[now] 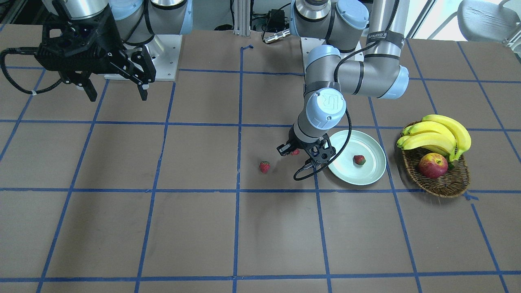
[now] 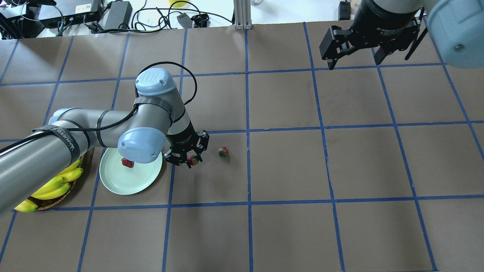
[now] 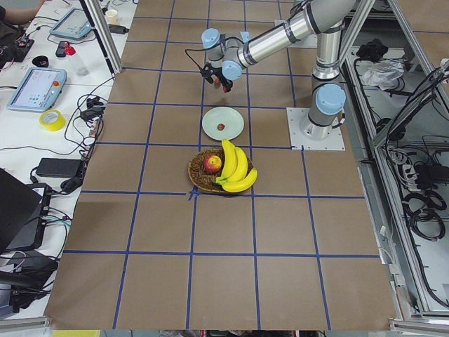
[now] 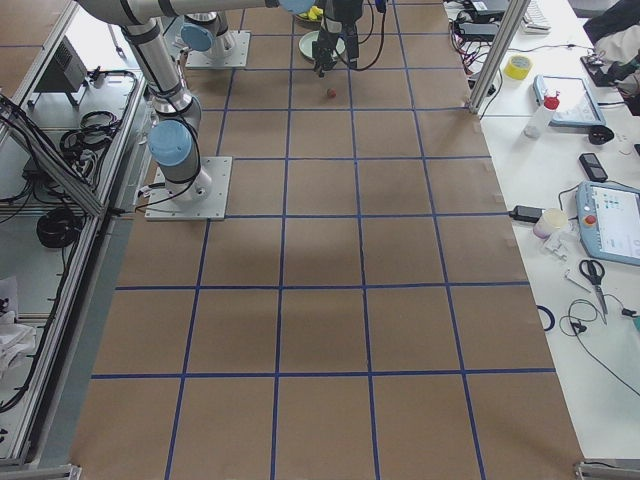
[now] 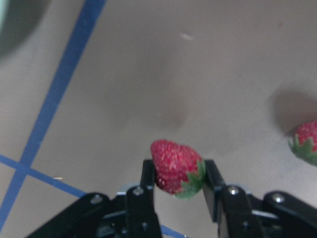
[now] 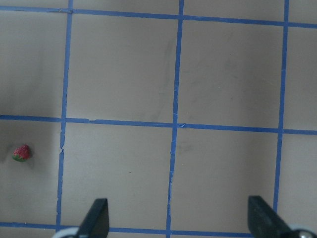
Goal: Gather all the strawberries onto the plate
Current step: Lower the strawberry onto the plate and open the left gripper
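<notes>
My left gripper [image 2: 192, 160] is shut on a red strawberry [image 5: 174, 168] with a green cap, held above the brown table just beside the plate. In the front view that strawberry [image 1: 295, 152] shows between the gripper's fingers. The pale mint-green plate [image 1: 372, 171] holds one strawberry [image 1: 359, 160] near its middle. A second loose strawberry [image 2: 223, 152] lies on the table a short way from the held one, also seen at the edge of the left wrist view as a strawberry [image 5: 307, 143]. My right gripper [image 1: 116, 91] hangs open and empty, high over the far side of the table.
A brown wicker basket [image 1: 445, 183] with bananas [image 1: 437, 136] and a red-yellow apple [image 1: 432, 165] stands beside the plate, on the side away from the loose strawberry. Blue tape lines grid the brown table. Cables and devices lie along the table's ends.
</notes>
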Robot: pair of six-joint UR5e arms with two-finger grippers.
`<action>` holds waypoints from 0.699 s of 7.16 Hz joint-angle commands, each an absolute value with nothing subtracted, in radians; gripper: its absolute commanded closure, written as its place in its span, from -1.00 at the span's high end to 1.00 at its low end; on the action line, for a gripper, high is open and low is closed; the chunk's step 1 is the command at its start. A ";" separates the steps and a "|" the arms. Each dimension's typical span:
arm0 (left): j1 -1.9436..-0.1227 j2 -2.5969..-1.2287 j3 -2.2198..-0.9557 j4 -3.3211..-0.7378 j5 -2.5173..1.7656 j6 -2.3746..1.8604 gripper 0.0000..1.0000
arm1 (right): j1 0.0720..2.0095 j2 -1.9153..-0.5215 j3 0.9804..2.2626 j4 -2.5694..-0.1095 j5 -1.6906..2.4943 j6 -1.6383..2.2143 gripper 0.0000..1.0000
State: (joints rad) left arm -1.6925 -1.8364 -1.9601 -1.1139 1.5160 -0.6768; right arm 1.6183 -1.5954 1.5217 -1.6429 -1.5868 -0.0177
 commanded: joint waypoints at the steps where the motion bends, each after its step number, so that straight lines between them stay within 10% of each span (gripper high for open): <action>1: -1.675 -1.812 -1.922 -1.127 1.598 -0.561 -1.00 | 1.618 -1.595 1.522 -1.643 -1.586 -0.017 1.00; 5: -1.465 -1.838 -1.944 -1.167 1.631 -0.246 -1.00 | 1.618 -1.595 1.523 -1.643 -1.586 -0.017 1.00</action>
State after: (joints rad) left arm -1.5219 -1.8300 -1.9386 -1.1601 1.6218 -0.3369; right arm 1.6184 -1.5953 1.5227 -1.6429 -1.5868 -0.0172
